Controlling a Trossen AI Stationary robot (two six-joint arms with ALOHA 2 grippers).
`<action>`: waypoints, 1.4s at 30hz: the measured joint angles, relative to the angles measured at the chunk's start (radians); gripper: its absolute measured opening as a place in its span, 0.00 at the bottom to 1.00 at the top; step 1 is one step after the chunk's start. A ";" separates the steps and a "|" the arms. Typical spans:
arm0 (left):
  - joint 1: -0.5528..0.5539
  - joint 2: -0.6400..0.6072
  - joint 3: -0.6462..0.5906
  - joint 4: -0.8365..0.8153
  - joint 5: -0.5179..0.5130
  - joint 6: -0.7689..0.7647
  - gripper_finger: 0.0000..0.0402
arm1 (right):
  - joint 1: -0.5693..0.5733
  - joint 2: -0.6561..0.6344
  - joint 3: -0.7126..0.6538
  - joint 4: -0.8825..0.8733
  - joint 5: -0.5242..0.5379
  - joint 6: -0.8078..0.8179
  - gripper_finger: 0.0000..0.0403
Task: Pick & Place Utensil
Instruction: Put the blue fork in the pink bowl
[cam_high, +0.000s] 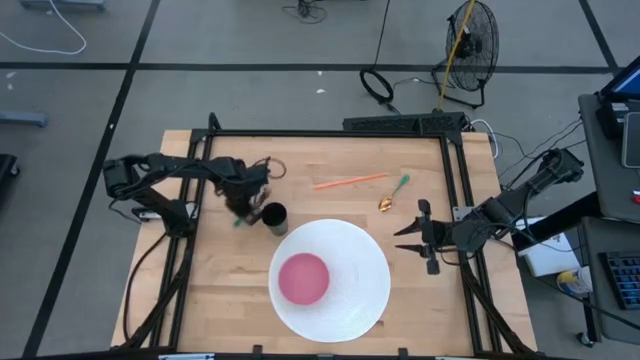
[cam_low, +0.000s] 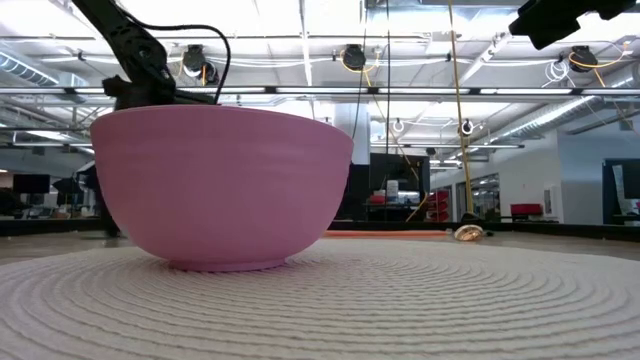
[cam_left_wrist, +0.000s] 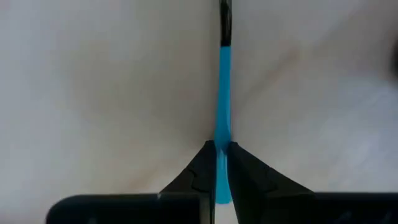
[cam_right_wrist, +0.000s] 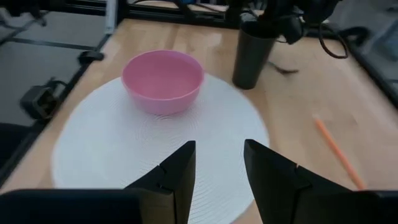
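Blue-handled utensil (cam_left_wrist: 222, 93) sits pinched between the left gripper (cam_high: 243, 205)'s closed fingers, just beside one dark cup (cam_high: 273, 217). One pink bowl (cam_high: 303, 277) rests on one white mat (cam_high: 352, 256). One orange stick (cam_high: 349, 182) and one green-handled spoon (cam_high: 393, 194) lie apart. The right gripper (cam_right_wrist: 217, 167) hovers half-spread, empty.

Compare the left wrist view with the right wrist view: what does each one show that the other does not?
Only the left wrist view shows the left gripper shut on a blue utensil handle. Only the right wrist view shows the pink bowl on the white placemat, the dark cup, an orange stick and the right gripper, open and holding nothing. Both show the light wooden table.
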 joint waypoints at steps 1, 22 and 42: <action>-0.010 -0.009 -0.002 -0.040 -0.001 -0.017 0.08 | 0.000 0.000 0.000 0.001 -0.009 0.000 0.32; -0.134 -0.114 -0.078 -0.036 -0.076 -0.120 0.08 | 0.000 0.000 0.000 0.045 -0.025 -0.013 0.32; -0.133 -0.361 -0.076 -0.212 -0.273 -0.318 0.34 | 0.000 0.000 0.000 0.051 -0.025 -0.031 0.32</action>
